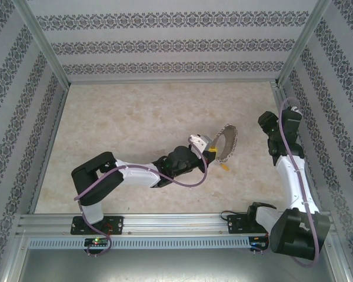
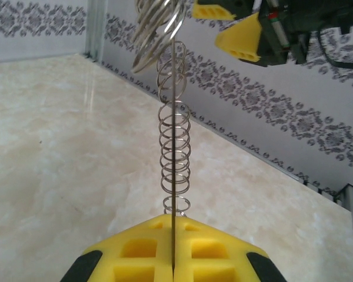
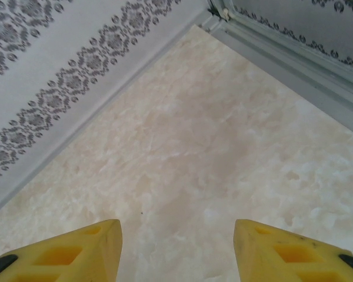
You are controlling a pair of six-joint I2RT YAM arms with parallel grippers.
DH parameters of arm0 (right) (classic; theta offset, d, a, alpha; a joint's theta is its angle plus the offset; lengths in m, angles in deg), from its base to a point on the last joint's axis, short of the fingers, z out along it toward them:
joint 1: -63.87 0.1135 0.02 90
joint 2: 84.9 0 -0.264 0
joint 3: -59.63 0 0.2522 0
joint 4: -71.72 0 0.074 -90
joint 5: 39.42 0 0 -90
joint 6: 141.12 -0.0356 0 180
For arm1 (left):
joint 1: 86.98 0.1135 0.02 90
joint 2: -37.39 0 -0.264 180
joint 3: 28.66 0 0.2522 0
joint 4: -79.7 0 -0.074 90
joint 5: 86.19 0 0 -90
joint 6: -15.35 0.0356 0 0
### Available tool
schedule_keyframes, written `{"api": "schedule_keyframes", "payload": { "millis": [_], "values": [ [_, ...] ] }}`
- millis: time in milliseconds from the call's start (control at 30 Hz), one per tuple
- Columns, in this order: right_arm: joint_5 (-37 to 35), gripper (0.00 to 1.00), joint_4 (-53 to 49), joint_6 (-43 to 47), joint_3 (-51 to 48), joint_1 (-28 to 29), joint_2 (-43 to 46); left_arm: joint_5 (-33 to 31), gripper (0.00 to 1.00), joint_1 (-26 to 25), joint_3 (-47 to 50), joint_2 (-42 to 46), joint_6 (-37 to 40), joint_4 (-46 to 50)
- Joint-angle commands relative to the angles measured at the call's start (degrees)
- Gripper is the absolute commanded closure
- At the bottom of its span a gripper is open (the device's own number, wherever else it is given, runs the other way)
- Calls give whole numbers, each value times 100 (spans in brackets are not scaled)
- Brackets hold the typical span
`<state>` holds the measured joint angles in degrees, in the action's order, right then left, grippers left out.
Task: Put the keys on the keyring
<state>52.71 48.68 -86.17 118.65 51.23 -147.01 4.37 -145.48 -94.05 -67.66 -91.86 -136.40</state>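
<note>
Status: ring secured, key unclear. Near the 3 o'clock side of the pale marbled worktop (image 1: 135, 129), the left claw (image 1: 213, 153) is pressed together on the large, thin, silvery metal keyring (image 1: 227, 143), which is fringed with small silvery pieces. It holds the ring up on edge, clear of the surface. In the left wrist view the ring wire (image 2: 175, 158) rises straight out of the seam of the claw (image 2: 173, 267), so the pinch looks firm and centred. The small key with the yellow-orange plastic head (image 1: 224, 166) is at about 6 o'clock from the ring. It appears just beside the ring's lower edge; whether the two touch cannot be told. The right claw (image 3: 176, 247) stands spread with nothing between its jaws and bare worktop below it. From the left wrist it shows (image 2: 229, 23) at about 1 o'clock of the ring, well apart from the key. Judged from this, the holding step is done. Whether the key is already on the ring, or the right claw has yet to pick it up, cannot be told.
</note>
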Motion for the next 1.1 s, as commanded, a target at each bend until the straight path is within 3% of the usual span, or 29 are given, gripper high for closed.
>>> {"api": "schedule_keyframes", "payload": {
  "millis": [0, 467, 1067],
  "values": [
    [153, 47, 178, 2, -125, -35, -220, -304, 100, 52, -47, -294, -345, -852],
    [1238, 47, 522, -131, -490, 249, -395, -63, 100, 834, -170, -1153, -830, -1508],
    [1763, 45, 590, -235, -1354, 1764, -400, 16, 100, 1501, -522, -1679, -1138, -1633]
  ]
}}
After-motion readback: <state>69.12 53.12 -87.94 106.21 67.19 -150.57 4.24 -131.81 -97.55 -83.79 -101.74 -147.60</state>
